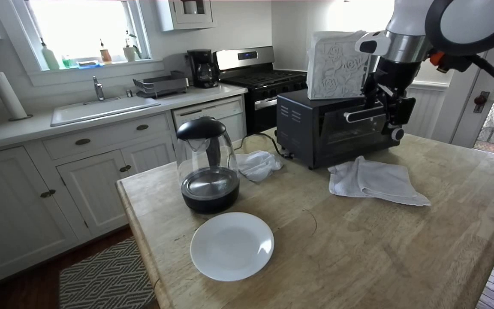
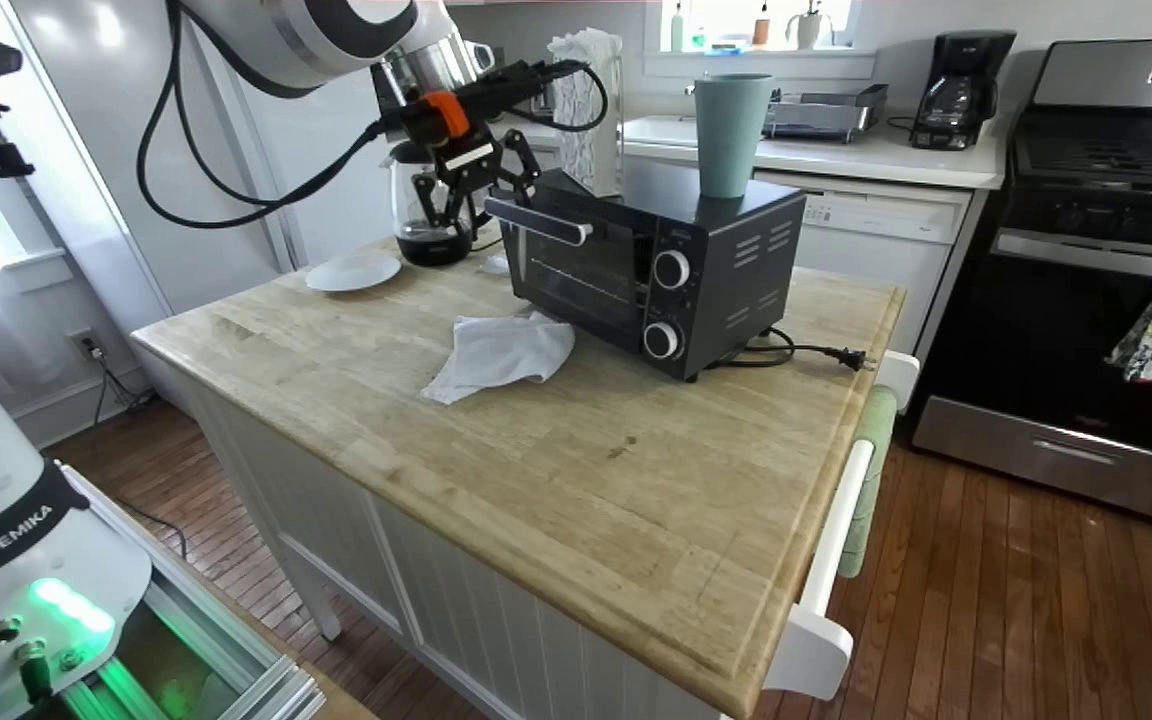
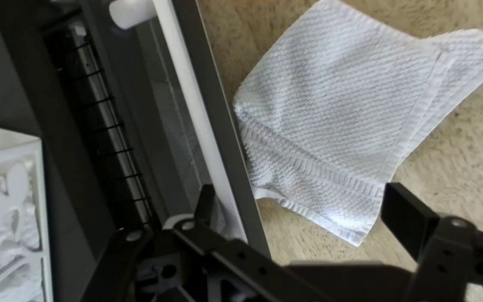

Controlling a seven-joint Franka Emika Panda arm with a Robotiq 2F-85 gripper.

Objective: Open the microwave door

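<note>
The microwave [image 1: 295, 128] is a black boxy oven on the wooden table; it also shows in an exterior view [image 2: 751, 262] with two knobs. Its door [image 2: 576, 268] is ajar, tilted out at the top; the wrist view shows a gap with the wire rack inside. The handle bar [image 3: 218, 121] runs along the door's top edge. My gripper [image 3: 302, 212] is open, with the handle bar between its fingers, not gripped. In the wrist view one finger sits behind the handle bar, between bar and glass; the other is out in front, over the table. Whether the finger touches the bar is unclear.
A white cloth [image 3: 333, 105] lies on the table [image 2: 576, 470] before the microwave. A white napkin holder [image 1: 337, 66] and a teal cup [image 2: 731, 135] stand on the microwave. A glass kettle [image 1: 209, 189] and white plate [image 1: 232, 246] stand beside it. A power cord [image 2: 786, 350] lies behind.
</note>
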